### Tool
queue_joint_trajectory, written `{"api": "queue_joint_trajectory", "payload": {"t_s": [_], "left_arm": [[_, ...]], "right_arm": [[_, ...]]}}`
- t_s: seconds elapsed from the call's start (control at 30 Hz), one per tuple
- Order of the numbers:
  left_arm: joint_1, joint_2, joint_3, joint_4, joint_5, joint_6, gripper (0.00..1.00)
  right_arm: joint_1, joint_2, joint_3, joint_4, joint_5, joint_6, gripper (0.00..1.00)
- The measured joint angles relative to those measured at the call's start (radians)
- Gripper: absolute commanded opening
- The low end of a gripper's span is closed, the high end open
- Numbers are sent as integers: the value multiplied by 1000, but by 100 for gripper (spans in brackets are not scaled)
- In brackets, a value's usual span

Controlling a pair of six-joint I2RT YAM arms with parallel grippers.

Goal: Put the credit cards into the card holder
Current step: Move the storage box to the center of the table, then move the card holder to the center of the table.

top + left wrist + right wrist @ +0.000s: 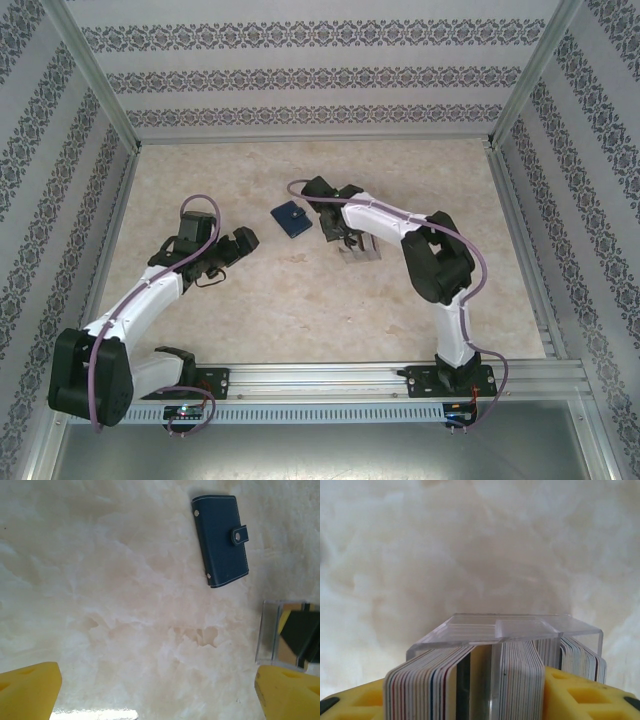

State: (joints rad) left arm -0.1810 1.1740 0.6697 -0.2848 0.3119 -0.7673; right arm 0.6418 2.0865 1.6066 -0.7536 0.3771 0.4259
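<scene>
The credit cards (pixel 425 680) stand on edge in tight stacks inside a clear plastic rack (pixel 520 627). From the right wrist I see only their thin striped edges, white with lines of red, blue and dark; the faces are turned away, so no print on them can be read. The bottom of the stacks is cut off by the frame, and one further stack sits partly behind the right-hand yellow finger (pixel 585 695). The right gripper (pixel 465 695) straddles the two nearer stacks with a finger hard against each outer side; whether it is squeezing the cards or only bracketing them I cannot tell.

From above, the right gripper (pixel 343 240) covers most of the rack (pixel 365 250), which is little more than a pale glint on the marbled table (pixel 300 330); the cards are too small to make out there. The card holder (pixel 291 218) lies flat just to the left of the rack, apart from it, and between the two grippers.

The left wrist camera shows the card holder (pixel 220 540) best: navy blue with pale stitching round the edge, folded shut, its tab snapped down, and small metal studs at the spine; it bears no lettering I can read. A corner of the rack (pixel 272 635) shows at the right edge, with the dark right gripper over it.

The left gripper (pixel 157 695) hangs above bare table with its jaws spread wide and nothing between them; only its yellow fingertips (pixel 27 690) show at the bottom corners. From overhead the left gripper (pixel 240 243) sits well left of the card holder.
</scene>
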Motion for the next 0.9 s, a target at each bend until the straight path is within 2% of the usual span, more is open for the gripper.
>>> {"api": "queue_joint_trajectory", "payload": {"t_s": [0.17,0.33,0.5,0.7,0.9], "left_arm": [[0,86,19,-4,13,-2,100],[-1,214,117,-7,35,-5,99],[-38,378,272,-7,31,-7,99],[-117,630,571,-60,-26,-4,95],[-164,830,807,-154,-107,8,88]], "right_arm": [[-48,48,86,22,-34,-13,72],[-62,-1,64,43,-71,-9,80],[-62,-225,-82,79,-105,-7,82],[-72,-550,-337,178,-111,-6,83],[-149,-698,-537,223,-128,-3,83]]}}
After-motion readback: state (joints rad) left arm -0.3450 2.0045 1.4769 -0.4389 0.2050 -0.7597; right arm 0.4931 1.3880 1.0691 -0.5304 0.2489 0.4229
